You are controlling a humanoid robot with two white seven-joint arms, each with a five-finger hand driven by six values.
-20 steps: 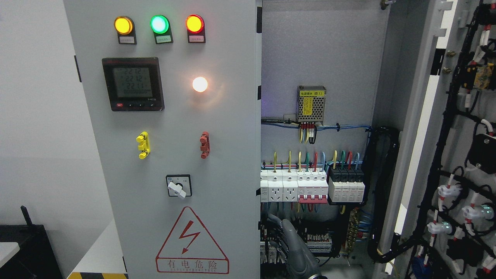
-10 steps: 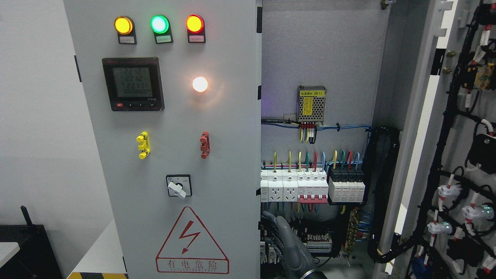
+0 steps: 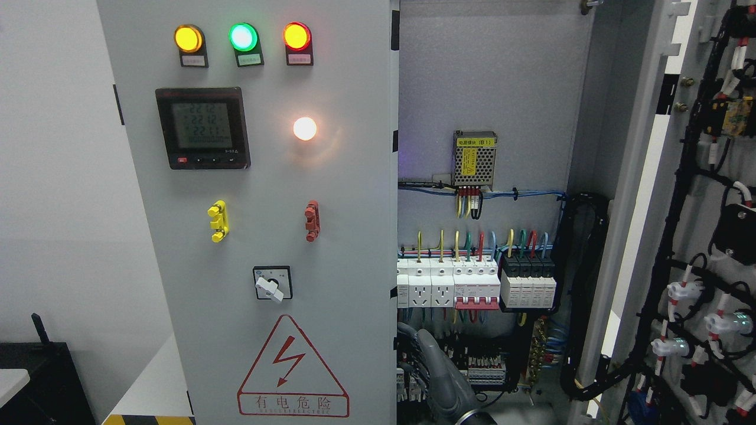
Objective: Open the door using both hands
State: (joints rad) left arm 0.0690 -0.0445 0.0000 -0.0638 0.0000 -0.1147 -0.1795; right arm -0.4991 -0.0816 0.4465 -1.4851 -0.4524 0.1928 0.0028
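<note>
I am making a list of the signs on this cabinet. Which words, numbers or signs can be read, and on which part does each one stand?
"有电危险", below a red lightning triangle: warning sign low on the closed left door.
"221", roughly, in stacked rows: meter display; the digits are blurred.
Yellow label on the power supply inside: ends in "(B1)", the rest is too small.
Tags under the three lamps: too small to read.

A dark grey robot hand [image 3: 434, 369] rises from the bottom edge beside the closed grey left door [image 3: 266, 236] — behind it the open cabinet's white breakers [image 3: 449, 286]; the right door [image 3: 697, 236] stands open.
</note>
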